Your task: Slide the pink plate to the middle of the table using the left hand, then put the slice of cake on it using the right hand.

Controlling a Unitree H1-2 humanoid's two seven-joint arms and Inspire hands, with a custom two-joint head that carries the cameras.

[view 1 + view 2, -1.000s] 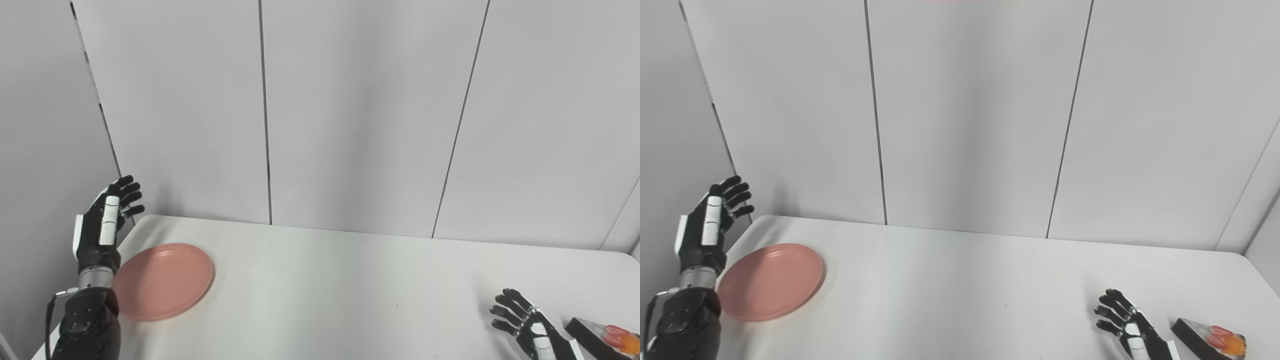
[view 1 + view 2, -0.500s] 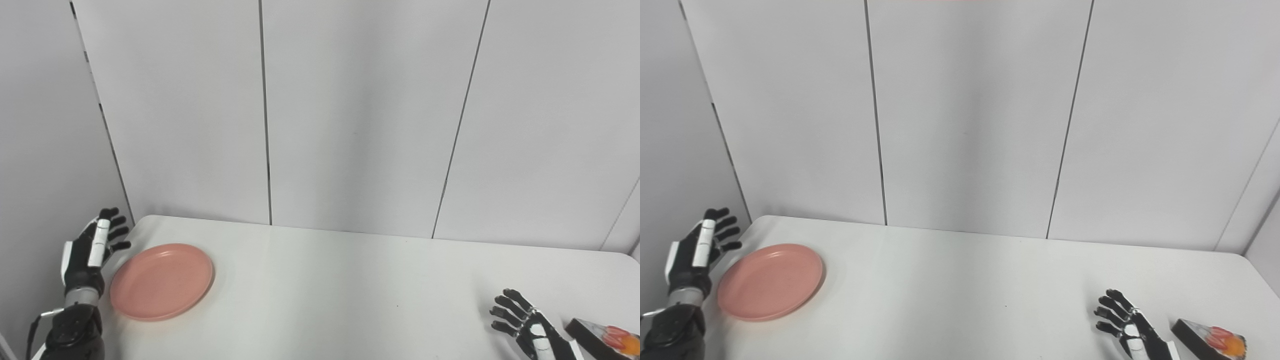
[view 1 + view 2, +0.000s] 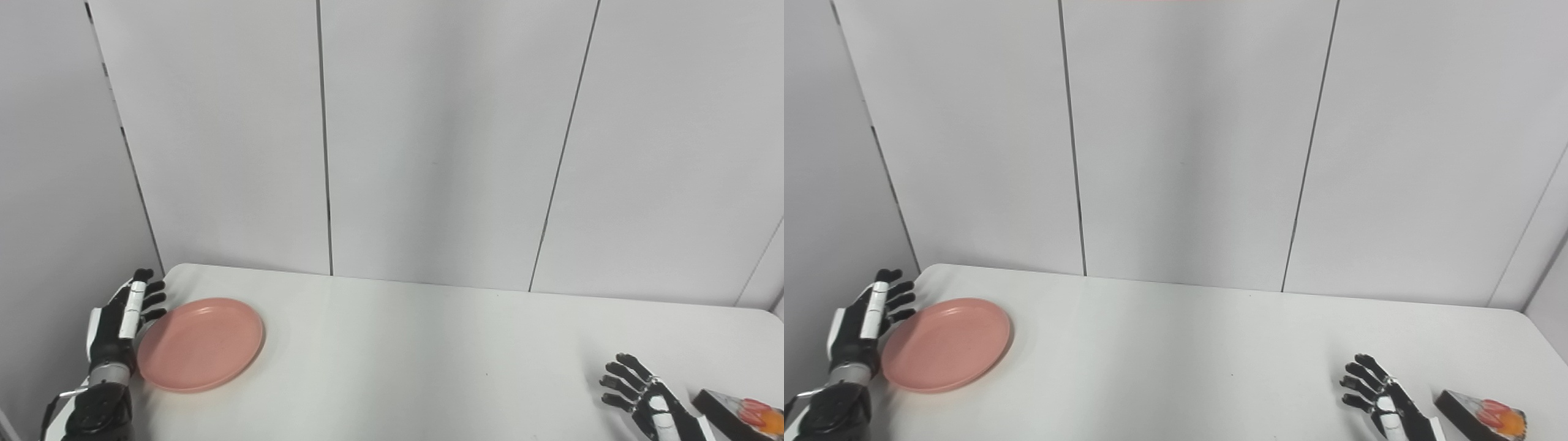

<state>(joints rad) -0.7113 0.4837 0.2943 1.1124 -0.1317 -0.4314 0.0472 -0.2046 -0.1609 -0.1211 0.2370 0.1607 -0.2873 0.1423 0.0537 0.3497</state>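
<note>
Almost nothing is done: the pink plate (image 3: 201, 343) sits near the table's (image 3: 429, 343) left end with the empty, spread-fingered left hand (image 3: 119, 318) against its outer rim, while the right hand (image 3: 1381, 401), fingers apart, waits beside the untouched slice of cake (image 3: 1482, 416).

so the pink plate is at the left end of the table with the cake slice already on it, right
Not quite. The pink plate is at the left end, but bare. The right eye view shows the cake slice on the table at the far right, beside the right hand.
</note>
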